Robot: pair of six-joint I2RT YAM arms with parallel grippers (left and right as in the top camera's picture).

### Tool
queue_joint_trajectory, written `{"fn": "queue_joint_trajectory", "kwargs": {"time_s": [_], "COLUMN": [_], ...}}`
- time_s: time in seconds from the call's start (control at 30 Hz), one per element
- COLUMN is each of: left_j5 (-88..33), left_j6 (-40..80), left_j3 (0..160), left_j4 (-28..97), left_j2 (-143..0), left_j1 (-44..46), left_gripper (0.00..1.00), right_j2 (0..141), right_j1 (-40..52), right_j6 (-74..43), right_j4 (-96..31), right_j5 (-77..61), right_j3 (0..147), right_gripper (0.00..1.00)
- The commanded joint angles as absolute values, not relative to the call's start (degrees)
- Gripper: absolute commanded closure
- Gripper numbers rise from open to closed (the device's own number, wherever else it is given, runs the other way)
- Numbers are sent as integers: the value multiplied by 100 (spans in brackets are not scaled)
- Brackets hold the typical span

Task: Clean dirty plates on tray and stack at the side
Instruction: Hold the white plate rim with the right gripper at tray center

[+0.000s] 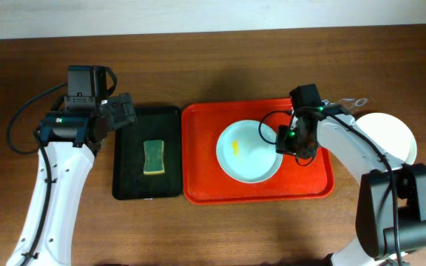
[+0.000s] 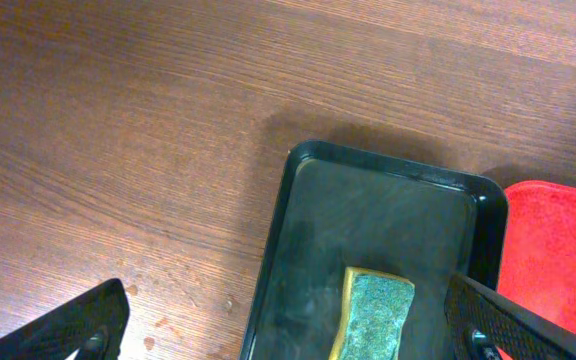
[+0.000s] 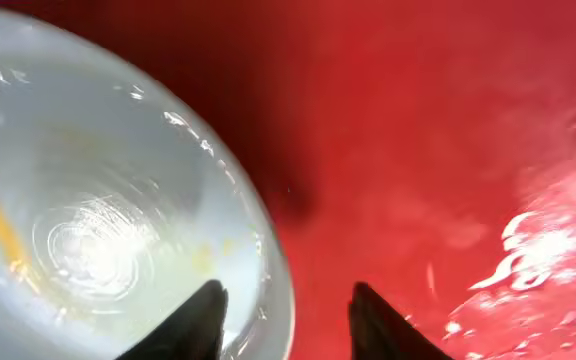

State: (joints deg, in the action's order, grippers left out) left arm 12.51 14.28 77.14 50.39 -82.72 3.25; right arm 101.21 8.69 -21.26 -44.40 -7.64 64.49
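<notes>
One pale plate (image 1: 246, 155) with a yellow smear lies on the red-orange tray (image 1: 202, 148), near its middle. My right gripper (image 1: 291, 140) is low at the plate's right rim. In the right wrist view its open fingers (image 3: 286, 320) straddle the rim, one over the plate (image 3: 98, 200) and one over the tray (image 3: 418, 150). A white plate (image 1: 390, 137) lies on the table right of the tray; I cannot tell whether it is a stack. My left gripper (image 1: 120, 111) is open and empty above the far left corner of the black tray (image 1: 128, 170).
A green-yellow sponge (image 1: 154, 157) lies in the middle of the black tray, left of the red tray. The left wrist view shows the sponge (image 2: 373, 315), the black tray (image 2: 368, 210) and a corner of the red tray (image 2: 558, 250). Water drops lie on the wood.
</notes>
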Motion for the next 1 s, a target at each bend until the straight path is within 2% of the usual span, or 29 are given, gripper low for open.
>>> {"fn": "queue_joint_trajectory", "kwargs": {"time_s": [0.0, 0.07, 0.17, 0.2, 0.23, 0.5, 0.57, 0.67, 0.8, 0.87, 0.9, 0.97], "left_j5": [1330, 1330, 1330, 1330, 1330, 1330, 1330, 1330, 1330, 1330, 1330, 1330], "left_j6": [1402, 1400, 1402, 1402, 1402, 1402, 1402, 1402, 1402, 1402, 1402, 1402], "left_j3": [7741, 7741, 7741, 7741, 7741, 7741, 7741, 7741, 7741, 7741, 7741, 7741], "left_j4": [5043, 5043, 5043, 5043, 5043, 5043, 5043, 5046, 5046, 5046, 5046, 5046], "left_j2": [-8270, -8270, -8270, -8270, -8270, -8270, -8270, -8270, -8270, -8270, -8270, -8270], "left_j1": [298, 298, 298, 298, 298, 298, 298, 298, 298, 298, 298, 298], "left_gripper": [1, 1, 1, 1, 1, 1, 1, 1, 1, 1, 1, 1], "right_j2": [10077, 10103, 10173, 10173, 10173, 10173, 10173, 10173, 10173, 10173, 10171, 10160], "right_j1": [895, 897, 897, 899, 899, 899, 902, 904, 904, 893, 893, 893], "right_j6": [-1890, -1892, -1890, -1890, -1890, -1892, -1892, -1802, -676, -617, -617, -620], "right_j4": [-4219, -4088, -4095, -4088, -4080, -3876, -3881, -3844, -3306, -3256, -3262, -3474], "right_j5": [-405, -545, -574, -576, -576, -888, -1037, -1022, -998, -985, -985, -987], "right_j3": [6361, 6309, 6270, 6246, 6246, 5940, 5940, 5905, 5911, 5996, 6053, 6248], "right_gripper": [67, 71, 72, 75, 83, 82, 96, 96, 96, 92, 74, 59]}}
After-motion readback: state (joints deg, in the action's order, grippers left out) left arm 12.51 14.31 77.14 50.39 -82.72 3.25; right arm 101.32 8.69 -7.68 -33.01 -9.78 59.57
